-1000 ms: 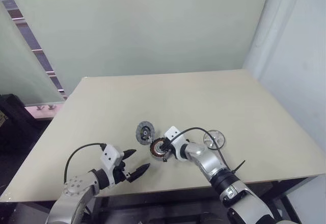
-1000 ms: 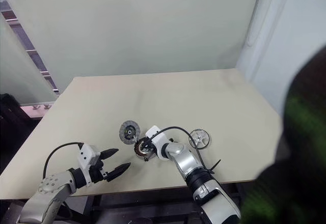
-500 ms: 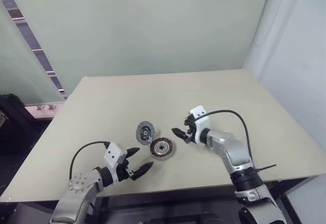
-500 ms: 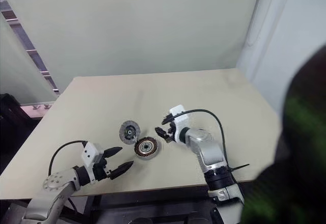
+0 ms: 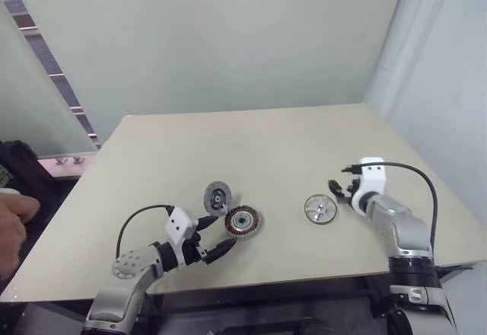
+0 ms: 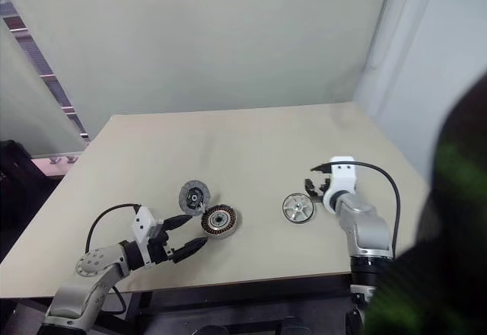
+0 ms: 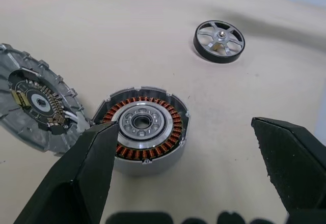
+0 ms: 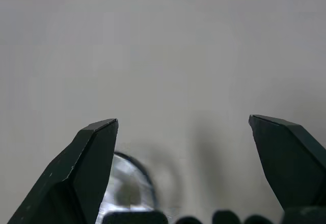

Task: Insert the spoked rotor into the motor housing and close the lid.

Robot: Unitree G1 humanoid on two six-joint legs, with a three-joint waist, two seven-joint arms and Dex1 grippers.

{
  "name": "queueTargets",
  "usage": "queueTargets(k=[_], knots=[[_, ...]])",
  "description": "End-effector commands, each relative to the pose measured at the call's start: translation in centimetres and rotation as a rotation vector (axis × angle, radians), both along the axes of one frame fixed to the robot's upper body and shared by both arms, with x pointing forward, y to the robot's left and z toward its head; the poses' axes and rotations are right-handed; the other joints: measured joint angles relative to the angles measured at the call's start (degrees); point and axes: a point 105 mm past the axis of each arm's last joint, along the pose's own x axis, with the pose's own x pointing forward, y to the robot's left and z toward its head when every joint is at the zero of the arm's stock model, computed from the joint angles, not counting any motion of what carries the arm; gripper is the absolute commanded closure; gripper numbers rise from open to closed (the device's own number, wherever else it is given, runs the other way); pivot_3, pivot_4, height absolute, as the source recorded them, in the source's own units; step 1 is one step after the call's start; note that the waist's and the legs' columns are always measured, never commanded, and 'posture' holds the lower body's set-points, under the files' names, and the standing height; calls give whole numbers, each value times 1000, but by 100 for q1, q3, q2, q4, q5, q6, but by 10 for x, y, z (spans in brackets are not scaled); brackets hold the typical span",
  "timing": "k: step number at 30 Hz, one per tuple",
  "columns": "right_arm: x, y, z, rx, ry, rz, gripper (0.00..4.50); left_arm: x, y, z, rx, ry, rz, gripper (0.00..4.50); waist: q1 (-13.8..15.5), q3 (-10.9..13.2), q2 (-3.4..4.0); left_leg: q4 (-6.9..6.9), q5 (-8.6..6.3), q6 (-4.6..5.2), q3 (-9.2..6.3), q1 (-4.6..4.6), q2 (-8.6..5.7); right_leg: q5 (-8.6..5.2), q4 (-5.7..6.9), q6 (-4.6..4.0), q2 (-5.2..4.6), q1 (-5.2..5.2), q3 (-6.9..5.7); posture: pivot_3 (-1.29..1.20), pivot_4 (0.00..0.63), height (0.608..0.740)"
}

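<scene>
A plain beige rectangular tabletop (image 5: 251, 141) stands before a pale green wall (image 5: 213, 38); a person's hand (image 5: 11, 224) shows beside its left edge.

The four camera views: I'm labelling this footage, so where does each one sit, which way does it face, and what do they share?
Left and right eye views: on the head, looking down over the table; both arms show.
Left wrist view: along the open left gripper toward the motor housing, lid and spoked rotor.
Right wrist view: along the open right gripper, rotor rim below.
Shared: the rotor.
</scene>
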Motion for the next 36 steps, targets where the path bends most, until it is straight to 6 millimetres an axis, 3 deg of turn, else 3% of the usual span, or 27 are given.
queueTargets(k=[1,5,13,29,32,36], knots=[[0,-7,-4,67,13,-58,7,5,-6,10,-9,-47,-25,0,-6,0,1,0,0,0,6,1,3,0,1,0,1,0,2,0,0,740],[-2,-5,-19,186,68,-85,7,5,-6,10,-7,-49,-27,0,-4,0,2,2,1,1,10,4,8,0,1,0,4,3,3,0,0,740],[-9,18,-37,427,179,-32,7,5,-5,10,-4,-49,-25,0,-5,0,3,3,1,3,9,3,5,0,0,0,4,5,4,0,0,740],[-15,48,-39,621,231,16,7,3,-3,9,5,-44,-24,0,-7,-1,3,5,0,2,12,8,27,0,0,0,24,7,4,0,0,740],[-16,51,-39,636,235,17,611,3,-3,9,8,-44,-25,0,-7,0,5,5,0,2,12,8,37,0,0,-1,36,6,4,0,0,740],[-16,53,-38,653,234,9,2032,3,-2,9,12,-45,-25,0,-5,1,10,5,0,1,13,5,57,0,-2,-2,63,3,13,0,0,740]])
